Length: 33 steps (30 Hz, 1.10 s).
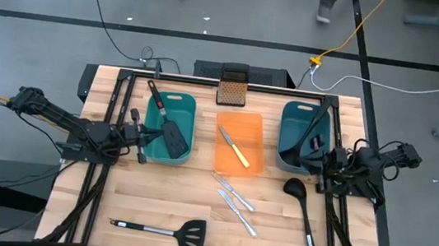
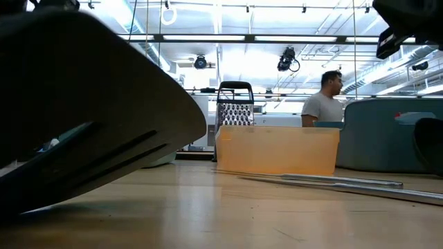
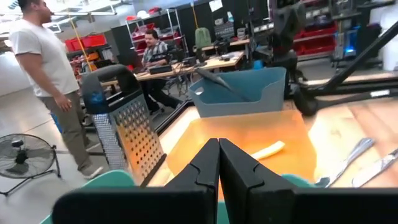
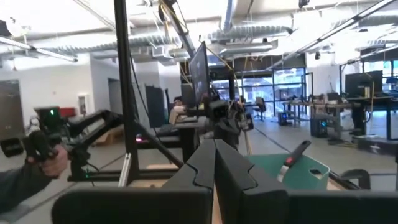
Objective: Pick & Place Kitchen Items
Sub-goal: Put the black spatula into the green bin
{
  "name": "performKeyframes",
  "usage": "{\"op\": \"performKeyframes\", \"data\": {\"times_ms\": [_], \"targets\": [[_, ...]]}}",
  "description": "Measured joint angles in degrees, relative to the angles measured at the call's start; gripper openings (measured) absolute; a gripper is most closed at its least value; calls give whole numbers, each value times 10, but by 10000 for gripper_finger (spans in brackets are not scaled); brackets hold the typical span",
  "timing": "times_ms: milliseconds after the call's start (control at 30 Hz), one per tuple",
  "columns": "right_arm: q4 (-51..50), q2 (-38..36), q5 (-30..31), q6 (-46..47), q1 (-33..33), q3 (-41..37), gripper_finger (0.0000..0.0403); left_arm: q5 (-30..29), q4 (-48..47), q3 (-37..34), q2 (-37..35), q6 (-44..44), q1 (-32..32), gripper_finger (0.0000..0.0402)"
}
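Note:
In the left teal bin (image 1: 190,103) lies one black spatula (image 1: 170,131). A ladle (image 1: 311,132) lies in the right teal bin (image 1: 293,116). The yellow-handled knife (image 1: 238,152) lies in the orange tray (image 1: 252,125). Flat on the table are two silver knives (image 1: 233,193) (image 1: 240,214), a second ladle (image 1: 304,209) and a second spatula (image 1: 164,231). My left gripper (image 1: 145,137) is shut at the left bin's left wall, pointing level across it. My right gripper (image 1: 317,163) is shut by the right bin's near right corner. Neither holds anything.
A dark box grater (image 1: 232,88) stands at the far edge behind the tray. A black frame's rail (image 1: 208,80) runs along the far side, with struts down both sides. People stand and sit beyond the table (image 3: 43,68). The two silver knives lie between the tray and the near edge.

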Motion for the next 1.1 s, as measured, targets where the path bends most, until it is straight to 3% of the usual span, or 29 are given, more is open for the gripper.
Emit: {"op": "performKeyframes", "data": {"times_ms": [167, 367, 467, 633, 900, 1033, 1100], "targets": [[23, 0, 16, 26, 0, -19, 8, 36, 0, 9, 0, -4, 0, 6], [25, 0, 17, 24, 0, -28, 8, 26, -3, 14, 0, -4, 0, 8], [29, 0, 16, 24, 0, -28, 8, 35, -51, 56, 12, 3, -11, 4], [27, 0, 16, 24, 0, -28, 9, 41, -129, 172, 129, -19, -66, 3], [2, 0, 14, 53, 0, -28, 9, 78, -508, 430, 368, -289, -166, 19], [-2, 0, 5, 55, 0, -28, 9, 120, -614, 524, 460, -418, -196, 51], [-3, 0, -6, 56, 0, -28, 9, 168, -642, 556, 502, -466, -202, 71]]}}
